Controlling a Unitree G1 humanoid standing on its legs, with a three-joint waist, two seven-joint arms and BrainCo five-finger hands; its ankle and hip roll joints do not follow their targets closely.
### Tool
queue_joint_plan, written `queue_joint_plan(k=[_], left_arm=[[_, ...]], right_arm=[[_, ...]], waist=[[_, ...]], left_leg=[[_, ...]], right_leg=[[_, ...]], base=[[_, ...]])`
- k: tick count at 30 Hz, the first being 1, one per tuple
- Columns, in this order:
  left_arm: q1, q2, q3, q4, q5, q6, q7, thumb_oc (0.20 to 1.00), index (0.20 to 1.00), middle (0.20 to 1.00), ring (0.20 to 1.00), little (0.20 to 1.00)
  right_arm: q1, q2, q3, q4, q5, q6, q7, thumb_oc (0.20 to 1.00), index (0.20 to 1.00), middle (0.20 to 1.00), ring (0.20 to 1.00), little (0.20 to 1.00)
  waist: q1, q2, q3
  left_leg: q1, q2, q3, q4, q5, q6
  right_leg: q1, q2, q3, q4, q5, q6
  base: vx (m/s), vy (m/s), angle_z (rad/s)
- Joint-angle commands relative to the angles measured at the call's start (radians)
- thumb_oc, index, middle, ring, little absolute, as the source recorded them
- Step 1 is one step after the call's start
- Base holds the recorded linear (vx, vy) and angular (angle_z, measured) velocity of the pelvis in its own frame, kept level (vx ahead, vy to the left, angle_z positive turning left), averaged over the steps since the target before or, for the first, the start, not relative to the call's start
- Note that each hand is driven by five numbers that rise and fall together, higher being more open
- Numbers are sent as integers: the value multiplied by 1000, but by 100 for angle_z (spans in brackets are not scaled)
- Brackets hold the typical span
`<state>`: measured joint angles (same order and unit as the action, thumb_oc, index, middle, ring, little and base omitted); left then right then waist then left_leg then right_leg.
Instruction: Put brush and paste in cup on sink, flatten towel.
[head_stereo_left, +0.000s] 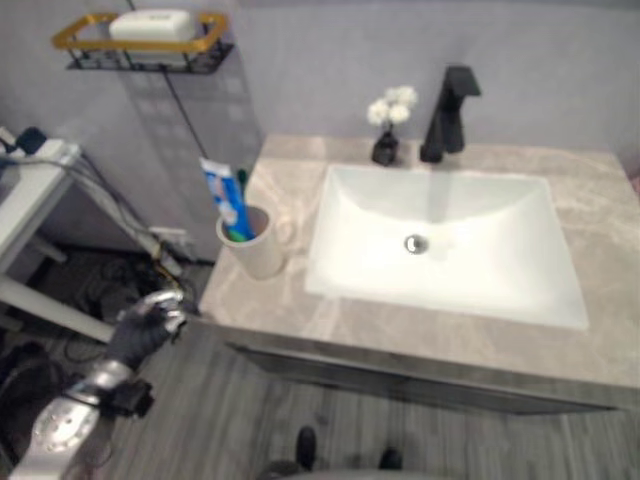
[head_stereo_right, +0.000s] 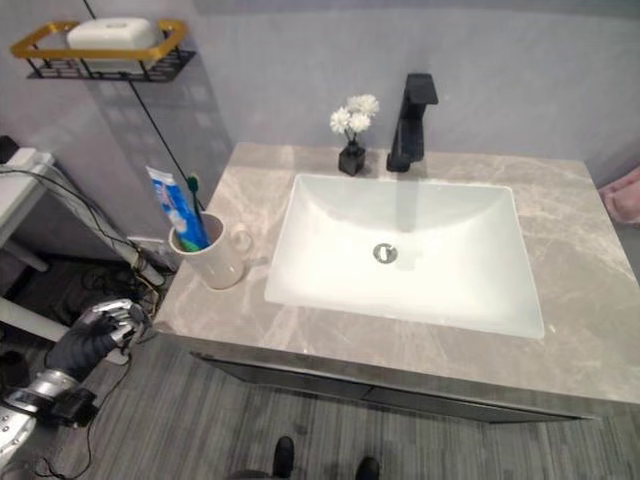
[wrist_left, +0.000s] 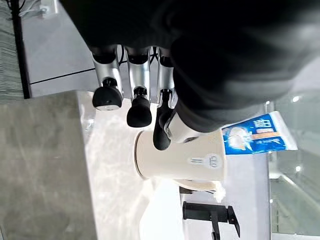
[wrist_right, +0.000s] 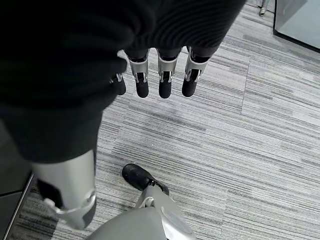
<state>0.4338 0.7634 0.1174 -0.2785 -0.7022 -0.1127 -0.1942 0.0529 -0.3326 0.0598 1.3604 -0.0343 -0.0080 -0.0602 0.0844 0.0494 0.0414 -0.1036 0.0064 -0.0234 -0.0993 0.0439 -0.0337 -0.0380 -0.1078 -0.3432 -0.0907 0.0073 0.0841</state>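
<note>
Hanging my left hand (head_stereo_left: 150, 325) low in the lower left of the head view, I am keeping it off the front left corner of the counter (head_stereo_left: 600, 340), near that corner but apart from it. Its fingers (wrist_left: 139, 102) are nearly shut and still closing, with nothing between them, and past their dark tips the cup (wrist_left: 180, 160) is showing in my left wrist view.

That cream cup (head_stereo_left: 258, 245) is standing upright on the left part of the counter, just beside the left rim of the white sink (head_stereo_left: 530, 290). The blue paste tube (head_stereo_left: 224, 198) is leaning inside it, rising well above the rim, and the green-tipped brush (head_stereo_left: 242, 180) is poking up right beside the tube.

My right hand (wrist_right: 155, 75) is dangling over the grey striped floor (wrist_right: 240, 150), its fingers loose and extended, gripping nothing.

At the back of the sink the black tap (head_stereo_left: 450, 110) is standing, with a small dark vase of white flowers (head_stereo_left: 390, 125) just to its left. In the upper left of the frame a wall rack (head_stereo_left: 140, 42) is carrying a white bar (head_stereo_left: 150, 24).
</note>
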Motion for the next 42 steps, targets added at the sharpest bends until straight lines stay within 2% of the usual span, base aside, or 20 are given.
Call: queue_joint_plan(k=[1,13,27,42], left_arm=[[-33,1,30,-68,-37,-28,34,200,200,200,200,200],[-87,24,-33,-90,-60,-11,35,200,200,200,200,200],[-157,29,-98,-109,-64,-3,42,200,200,200,200,200],[-303,-21,-154,-115,-44,-19,110,200,200,200,200,200]], right_arm=[[-58,-7,34,5,46,-1,-15,1000,1000,1000,1000,1000],[-75,-10,57,-11,67,-2,-12,1000,1000,1000,1000,1000],[-100,-8,91,-44,82,-9,-15,1000,1000,1000,1000,1000],[-123,15,126,-57,90,-5,-20,1000,1000,1000,1000,1000]], waist=[[-27,-11,12],[-46,3,31],[-64,0,52],[-78,1,75]], left_leg=[[-50,37,13,12,-10,-8],[-68,35,31,12,-10,-8],[-78,40,44,12,-13,-10],[-96,45,69,12,-14,-10]], right_leg=[[7,-34,19,3,-2,28],[-26,-37,43,3,4,29],[-49,-33,63,3,5,24],[-88,-27,98,3,11,18]], base=[[0,0,0],[16,-4,-3],[9,-10,-4],[10,-10,-6]])
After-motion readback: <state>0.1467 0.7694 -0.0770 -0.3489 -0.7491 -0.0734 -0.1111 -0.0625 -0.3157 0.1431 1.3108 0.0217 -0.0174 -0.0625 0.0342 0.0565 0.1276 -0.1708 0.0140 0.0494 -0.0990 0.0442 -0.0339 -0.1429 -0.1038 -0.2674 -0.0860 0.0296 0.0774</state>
